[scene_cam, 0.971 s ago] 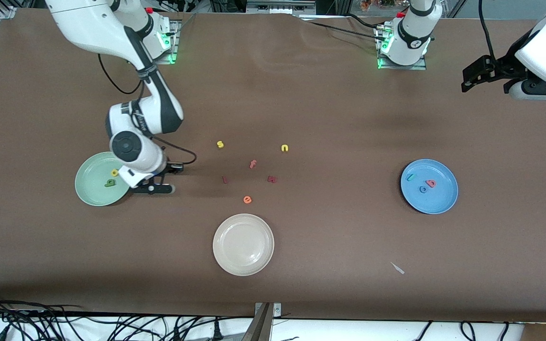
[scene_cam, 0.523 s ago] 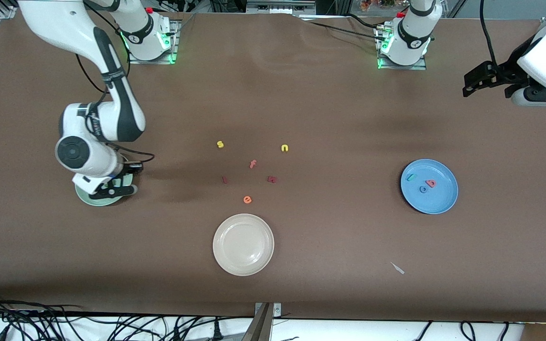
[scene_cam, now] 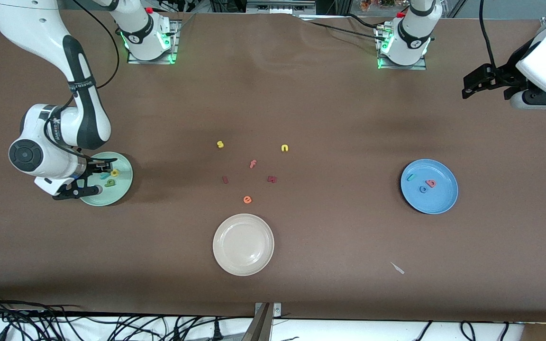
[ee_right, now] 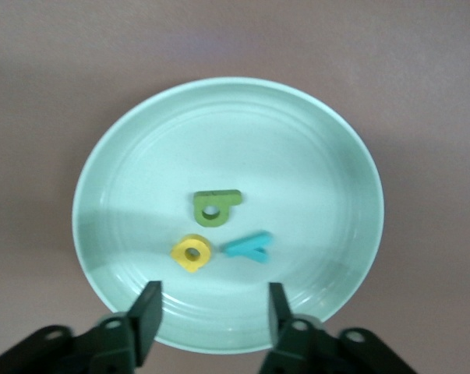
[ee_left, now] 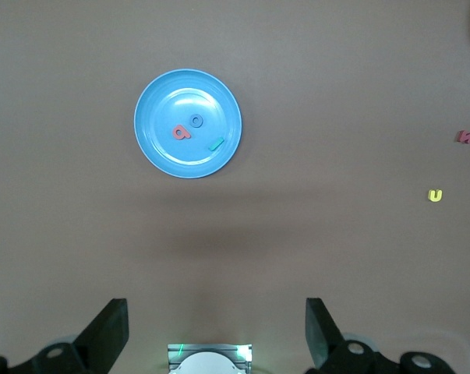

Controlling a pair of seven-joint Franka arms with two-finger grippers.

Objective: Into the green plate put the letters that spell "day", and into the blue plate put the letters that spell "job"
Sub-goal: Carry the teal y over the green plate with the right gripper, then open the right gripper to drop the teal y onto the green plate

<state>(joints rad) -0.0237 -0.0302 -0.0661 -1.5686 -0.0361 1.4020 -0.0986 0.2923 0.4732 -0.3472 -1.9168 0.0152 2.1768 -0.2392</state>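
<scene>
The green plate (scene_cam: 123, 188) lies toward the right arm's end of the table. In it lie a yellow a (ee_right: 192, 253), a dark green letter (ee_right: 215, 206) and a teal y (ee_right: 249, 247). My right gripper (ee_right: 211, 312) hangs open over the plate's rim (ee_right: 336, 156), with nothing between its fingers. The blue plate (scene_cam: 443, 201) toward the left arm's end holds a teal j (scene_cam: 411, 177), a blue o (scene_cam: 423, 189) and a salmon b (scene_cam: 430, 183). My left gripper (ee_left: 217, 335) waits open and empty, high over the table's corner near its own base.
A cream-white plate (scene_cam: 243, 244) sits nearer the front camera, mid-table. Loose letters lie between the plates: yellow s (scene_cam: 220, 144), yellow n (scene_cam: 285, 148), salmon f (scene_cam: 252, 164), orange e (scene_cam: 247, 200) and two dark red ones (scene_cam: 272, 179). A small white scrap (scene_cam: 398, 268) lies by the front edge.
My right arm has swung toward its end of the table, over the green plate. Its gripper has opened, and the teal y now lies in the plate. The left arm has barely shifted.
</scene>
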